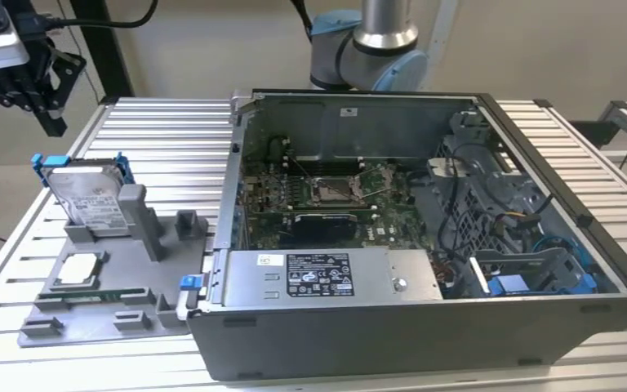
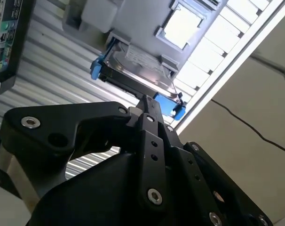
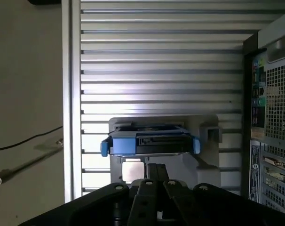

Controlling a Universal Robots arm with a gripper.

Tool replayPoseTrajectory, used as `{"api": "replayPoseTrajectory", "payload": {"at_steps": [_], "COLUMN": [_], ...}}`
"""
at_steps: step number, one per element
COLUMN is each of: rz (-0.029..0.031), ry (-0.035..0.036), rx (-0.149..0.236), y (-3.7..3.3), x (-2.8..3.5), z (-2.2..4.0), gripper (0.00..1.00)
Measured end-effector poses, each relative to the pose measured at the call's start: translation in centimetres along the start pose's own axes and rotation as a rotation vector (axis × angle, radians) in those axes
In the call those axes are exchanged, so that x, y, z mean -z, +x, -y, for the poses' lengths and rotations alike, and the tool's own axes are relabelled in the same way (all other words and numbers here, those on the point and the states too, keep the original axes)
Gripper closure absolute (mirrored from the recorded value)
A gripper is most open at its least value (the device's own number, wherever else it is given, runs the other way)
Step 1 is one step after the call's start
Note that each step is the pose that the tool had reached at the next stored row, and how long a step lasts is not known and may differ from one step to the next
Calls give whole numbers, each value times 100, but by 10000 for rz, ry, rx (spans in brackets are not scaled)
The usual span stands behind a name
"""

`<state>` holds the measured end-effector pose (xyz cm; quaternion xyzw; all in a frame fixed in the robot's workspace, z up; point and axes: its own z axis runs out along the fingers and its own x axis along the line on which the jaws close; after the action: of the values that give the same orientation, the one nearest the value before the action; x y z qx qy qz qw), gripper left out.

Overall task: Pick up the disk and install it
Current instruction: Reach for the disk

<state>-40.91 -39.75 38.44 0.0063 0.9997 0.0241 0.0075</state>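
The black gripper point(image 3: 156, 167) was seen nearest the lens in both wrist views, its two fingers drawn together with nothing between them. In the exterior view it was held high above the far end of the grey fixture point(image 1: 107, 314), well apart from everything standing on that fixture. The disk point(image 3: 151, 140) was found upright on its edge in a slot at that same far end of the fixture, clipped in its blue frame, with the label face turned toward the fixture's near end. A small square chip point(image 1: 79, 269) was laid flat in a recess nearer the middle of the fixture. The open computer case point(image 1: 423, 331) was set just beside the fixture, on the exterior view's right. The step in hand was judged to be the approach for the pick: the disk was untouched and nothing had been installed. A grasp was judged to call for the fingers to be parted first, lined up across the disk's thin body above the fixture's slot, and lowered straight so that the blue frame's tabs were not struck.
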Motion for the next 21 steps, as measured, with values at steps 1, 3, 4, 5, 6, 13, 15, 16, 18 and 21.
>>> {"api": "replayPoseTrajectory", "payload": {"at_steps": [1, 3, 4, 5, 6, 13, 15, 16, 18, 21], "rz": [-2, -4, -6, -7, -9, -19, -24, -28, -35, -49], "ry": [0, -2, -2, -2, -3, -6, -7, -8, -11, -17], "rx": [37, 107, 135, 160, 183, 403, 490, 559, 715, 1049], "y": [18, 47, 63, 79, 95, 187, 209, 216, 226, 238], "x": [-4, -10, -12, -14, -15, -34, -40, -43, -44, -45], "z": [-1, -8, -14, -22, -30, -88, -99, -100, -99, -100], "gripper": [100, 100, 100, 100, 100, 100, 100, 100, 100, 100]}}
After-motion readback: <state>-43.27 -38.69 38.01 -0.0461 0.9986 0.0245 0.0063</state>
